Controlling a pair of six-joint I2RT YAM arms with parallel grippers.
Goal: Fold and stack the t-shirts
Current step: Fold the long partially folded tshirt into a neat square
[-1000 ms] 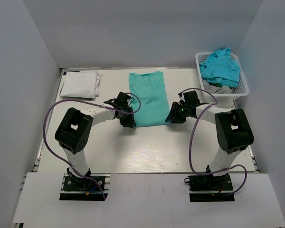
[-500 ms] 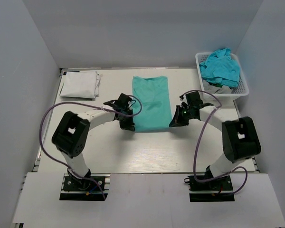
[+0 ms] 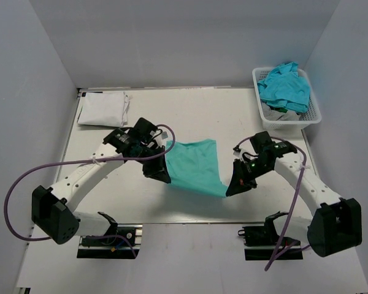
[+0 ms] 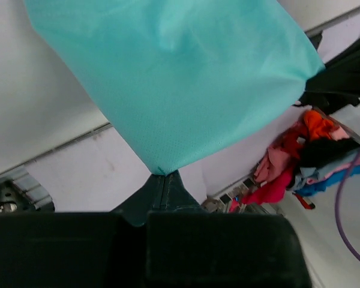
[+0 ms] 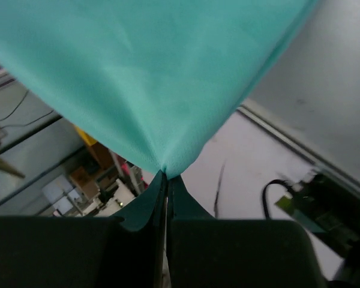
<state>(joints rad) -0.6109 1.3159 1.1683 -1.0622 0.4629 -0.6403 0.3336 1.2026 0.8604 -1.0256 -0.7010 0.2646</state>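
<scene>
Top external shows me the teal t-shirt (image 3: 196, 166) stretched between both arms over the near middle of the table (image 3: 233, 116), with the left gripper (image 3: 164, 177) pinched tight on one near corner and the right gripper (image 3: 232, 189) on the other. Both wrist views show jaws closed on a cloth corner. A folded white t-shirt (image 3: 103, 109) lies far left, and more teal shirts (image 3: 285, 86) fill the basket (image 3: 314, 116) far right.

Lighting: bright, even, diffuse, from above.
Shadows: faint, soft-edged on table (image 3: 233, 116).
Wrist views: teal t-shirt (image 4: 180, 78) sharp; background blurred; bottom foreground underexposed.
</scene>
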